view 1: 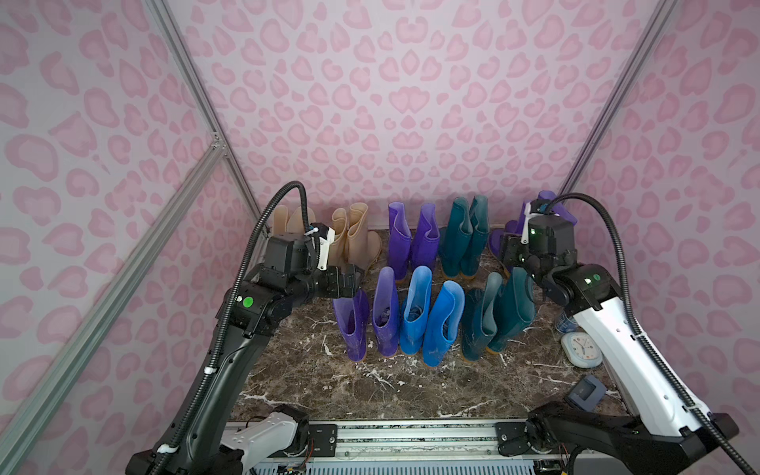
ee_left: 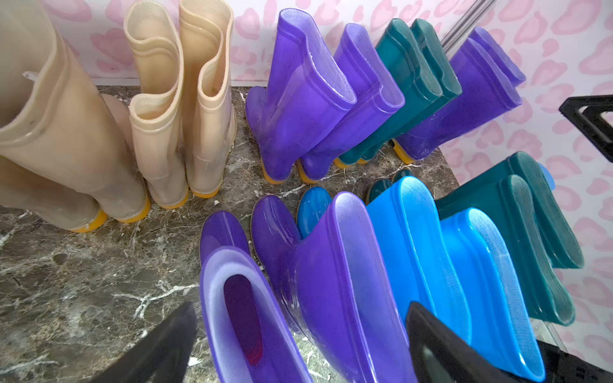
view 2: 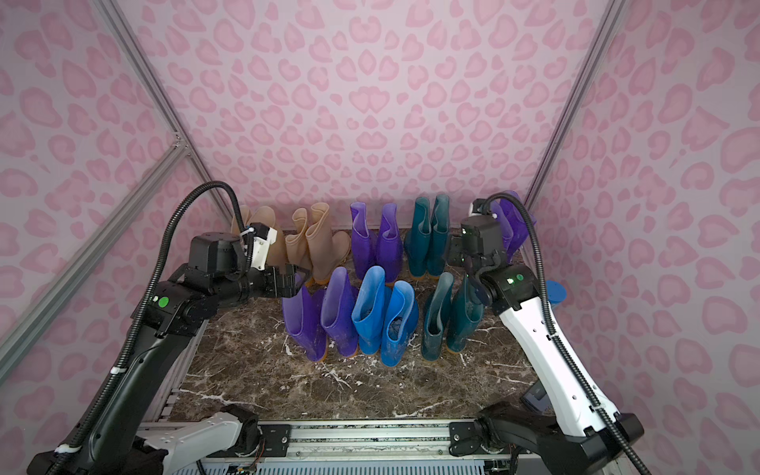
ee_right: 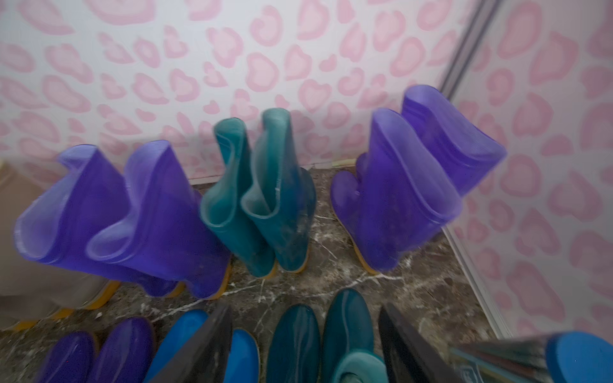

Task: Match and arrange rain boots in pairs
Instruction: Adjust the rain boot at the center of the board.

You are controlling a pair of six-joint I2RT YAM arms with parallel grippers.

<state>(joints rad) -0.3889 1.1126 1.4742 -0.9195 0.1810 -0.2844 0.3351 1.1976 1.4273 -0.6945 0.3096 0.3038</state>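
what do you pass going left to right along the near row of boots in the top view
purple pair → bright blue pair → dark teal pair → white clock, lying past the end of the row

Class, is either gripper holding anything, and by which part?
Nothing is held. The left gripper stands open over the front purple boots; the right gripper stands open above the front teal boots.

Glossy beige, purple, teal and blue rain boots (view 1: pixel 415 312) upright in matched pairs, two rows.
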